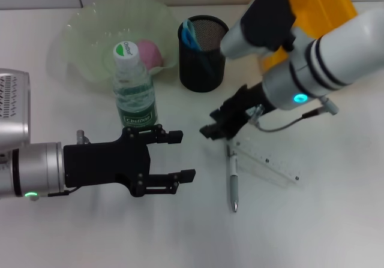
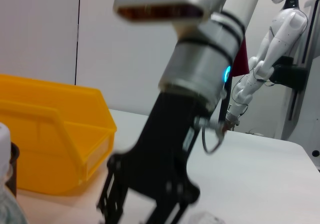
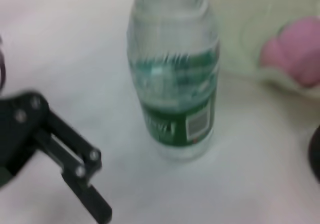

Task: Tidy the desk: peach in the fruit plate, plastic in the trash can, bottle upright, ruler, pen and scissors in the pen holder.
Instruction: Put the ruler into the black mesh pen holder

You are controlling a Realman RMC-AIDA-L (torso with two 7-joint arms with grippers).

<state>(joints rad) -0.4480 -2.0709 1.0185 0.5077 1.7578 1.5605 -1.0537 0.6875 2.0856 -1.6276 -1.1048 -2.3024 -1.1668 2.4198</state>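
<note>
The right gripper hangs low over the desk just above the top end of the pen; whether its fingers are spread or closed I cannot tell, since they show only as a dark cluster, but it seems to be going for the clear ruler and holds nothing that I can see. The pen lies flat, touching or just beside the clear ruler, which lies slantwise next to it. The left gripper hovers with its fingers spread wide and empty, just in front of the bottle. The bottle stands upright, the peach sits in the fruit plate, and something blue, perhaps the scissors' handle, already pokes out of the black mesh pen holder. No plastic scrap shows on the desk, so I judge it already gone into the yellow bin behind the right arm. By that reckoning the pen and ruler are what remains. The left wrist view shows the right arm from the side against the yellow bin, but not the pen. The right wrist view looks back at the bottle, the peach and the left gripper's fingers, confirming that the bottle stands free with nothing gripping it.
</note>
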